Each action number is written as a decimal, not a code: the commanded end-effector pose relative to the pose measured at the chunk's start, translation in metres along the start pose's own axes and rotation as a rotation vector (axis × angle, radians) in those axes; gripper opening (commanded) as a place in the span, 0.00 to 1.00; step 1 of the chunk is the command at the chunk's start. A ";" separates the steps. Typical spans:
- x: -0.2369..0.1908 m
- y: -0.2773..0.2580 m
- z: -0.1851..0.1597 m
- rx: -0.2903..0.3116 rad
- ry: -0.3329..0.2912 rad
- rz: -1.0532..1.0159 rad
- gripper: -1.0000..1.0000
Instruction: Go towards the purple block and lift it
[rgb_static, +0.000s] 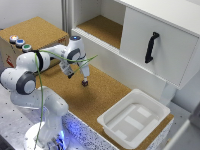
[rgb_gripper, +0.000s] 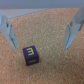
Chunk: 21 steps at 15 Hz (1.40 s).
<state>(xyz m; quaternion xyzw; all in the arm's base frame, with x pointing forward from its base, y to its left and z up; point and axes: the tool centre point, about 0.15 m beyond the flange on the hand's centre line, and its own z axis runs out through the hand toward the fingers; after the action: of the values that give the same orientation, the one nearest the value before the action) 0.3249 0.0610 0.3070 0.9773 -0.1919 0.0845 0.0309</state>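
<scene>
The purple block (rgb_gripper: 30, 55) is a tiny dark purplish cube with a yellow mark on its top face. In the wrist view it lies on the cork surface between my two fingers, nearer one finger (rgb_gripper: 8, 31) than the other. My gripper (rgb_gripper: 40, 46) is open and empty, with the fingertips apart from the block. In the exterior view the gripper (rgb_static: 85, 81) points straight down, well above the cork table (rgb_static: 105, 95), and the block shows only as a small dark spot (rgb_static: 85, 84) below the fingertips.
A white tray (rgb_static: 134, 118) stands on the table towards the exterior view's right. Three round coloured buttons (rgb_static: 20, 43) sit on a box at the left. A white cabinet with a black handle (rgb_static: 151, 47) and an open shelf (rgb_static: 102, 27) stands behind.
</scene>
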 end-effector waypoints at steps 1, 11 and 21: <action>-0.031 -0.004 0.016 0.037 0.000 -0.193 1.00; -0.024 0.003 0.029 0.063 0.056 -0.349 1.00; -0.013 -0.010 0.028 0.006 -0.003 -0.338 1.00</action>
<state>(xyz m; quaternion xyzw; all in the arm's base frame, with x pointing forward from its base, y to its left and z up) 0.3136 0.0699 0.2829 0.9956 -0.0268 0.0821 0.0373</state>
